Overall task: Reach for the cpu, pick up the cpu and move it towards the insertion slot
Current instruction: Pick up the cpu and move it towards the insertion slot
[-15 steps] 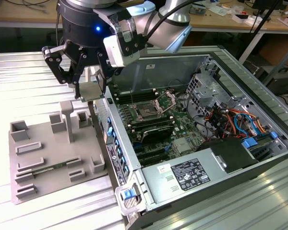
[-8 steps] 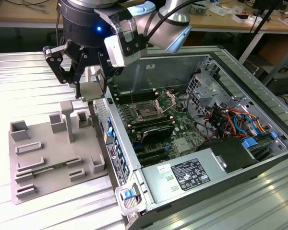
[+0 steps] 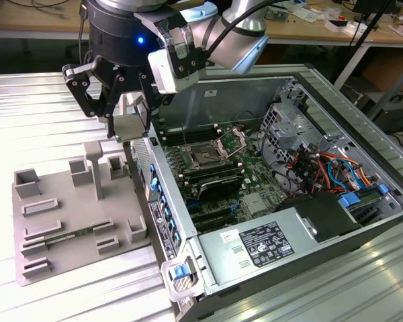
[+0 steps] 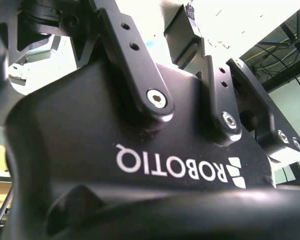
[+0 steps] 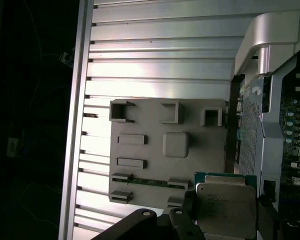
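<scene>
End effector clamped on the cpu

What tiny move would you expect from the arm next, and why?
Probably a short carry toward the exterior view's right. The gripper holds the cpu lifted above the grey fixture plate, at the open computer case's edge, while the insertion slot lies further inside, on the motherboard.

matt silvery metal cpu, matt grey plastic tray
</scene>
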`<state>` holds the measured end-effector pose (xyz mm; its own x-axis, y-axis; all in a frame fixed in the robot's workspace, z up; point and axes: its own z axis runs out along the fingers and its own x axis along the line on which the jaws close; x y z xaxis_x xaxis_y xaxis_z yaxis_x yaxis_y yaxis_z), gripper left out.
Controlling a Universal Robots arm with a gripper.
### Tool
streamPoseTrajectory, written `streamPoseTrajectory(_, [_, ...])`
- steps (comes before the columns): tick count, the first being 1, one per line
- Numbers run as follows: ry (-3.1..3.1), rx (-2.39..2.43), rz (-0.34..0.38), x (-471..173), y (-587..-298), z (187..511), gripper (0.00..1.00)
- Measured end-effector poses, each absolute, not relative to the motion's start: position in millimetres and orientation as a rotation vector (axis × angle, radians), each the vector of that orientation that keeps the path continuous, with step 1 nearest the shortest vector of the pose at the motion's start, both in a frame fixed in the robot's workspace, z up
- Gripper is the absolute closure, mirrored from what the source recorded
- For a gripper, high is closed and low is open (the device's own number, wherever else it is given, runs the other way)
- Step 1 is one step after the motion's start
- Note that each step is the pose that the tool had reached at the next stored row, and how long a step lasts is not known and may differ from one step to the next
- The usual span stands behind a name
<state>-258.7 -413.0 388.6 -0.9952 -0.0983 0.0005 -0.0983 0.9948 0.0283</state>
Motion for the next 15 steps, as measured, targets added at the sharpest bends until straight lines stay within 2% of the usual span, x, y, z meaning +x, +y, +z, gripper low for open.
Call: streamPoseTrajectory(15, [-3.136, 0.154, -0.044, -255.2, -413.0, 388.6, 0.45])
